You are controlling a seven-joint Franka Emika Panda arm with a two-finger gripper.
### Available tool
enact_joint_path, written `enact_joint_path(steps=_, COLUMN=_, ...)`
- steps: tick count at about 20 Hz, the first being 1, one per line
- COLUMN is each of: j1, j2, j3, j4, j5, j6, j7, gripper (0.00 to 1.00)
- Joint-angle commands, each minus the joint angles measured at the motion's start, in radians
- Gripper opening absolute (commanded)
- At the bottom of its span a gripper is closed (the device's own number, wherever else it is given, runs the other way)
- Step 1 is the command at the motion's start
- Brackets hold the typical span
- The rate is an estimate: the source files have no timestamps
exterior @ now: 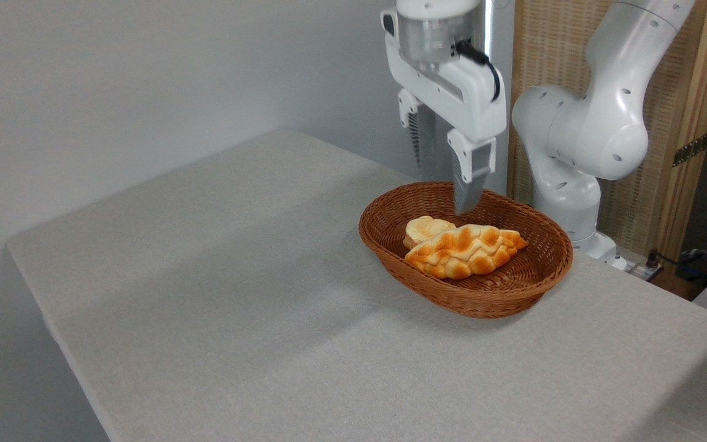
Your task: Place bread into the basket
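Nearest to the camera lies the bare grey table [237, 294], its cloth-like top running from about 7 o'clock up toward 12. Further in, at roughly 3 o'clock of the picture's centre, sits the basket [494, 294], an oval of brown wicker resting flat on the table. The bread [465, 250] lies inside it on the basket floor, a braided golden-orange loaf stretched from 8 o'clock to 2 o'clock. Just behind the loaf, at its 10 o'clock, a small pale bun [424, 228] touches it, also inside the basket.

Above the far rim hangs my pincer [442, 184], pointing straight down. Its two fingers stand spread wide apart with nothing between them; the nearer fingertip [467, 195] shows in front of the basket's back wall, clear of the bread. My white arm [593, 129] rises behind at 2 o'clock, in front of a woven wooden screen [666, 178]. A few cables [685, 261] lie at the far right edge.
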Motion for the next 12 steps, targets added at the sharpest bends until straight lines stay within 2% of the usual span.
enact_joint_path(steps=1, j1=-0.017, j2=0.137, j3=0.018, j4=0.166, j5=-0.065, j6=0.028, j7=-0.09, gripper=1.0)
enact_joint_path(steps=5, j1=-0.017, j2=0.336, j3=-0.028, j4=0.375, j5=-0.128, j6=0.029, j7=-0.223, gripper=1.0)
enact_joint_path(steps=9, j1=0.001, j2=0.468, j3=-0.069, j4=0.531, j5=-0.148, j6=0.049, j7=-0.237, gripper=1.0)
enact_joint_path(steps=10, j1=0.035, j2=0.49, j3=-0.097, j4=0.554, j5=-0.156, j6=0.051, j7=-0.237, gripper=1.0)
enact_joint_path(steps=12, j1=0.134, j2=0.522, j3=-0.201, j4=0.59, j5=-0.162, j6=0.049, j7=-0.254, gripper=1.0)
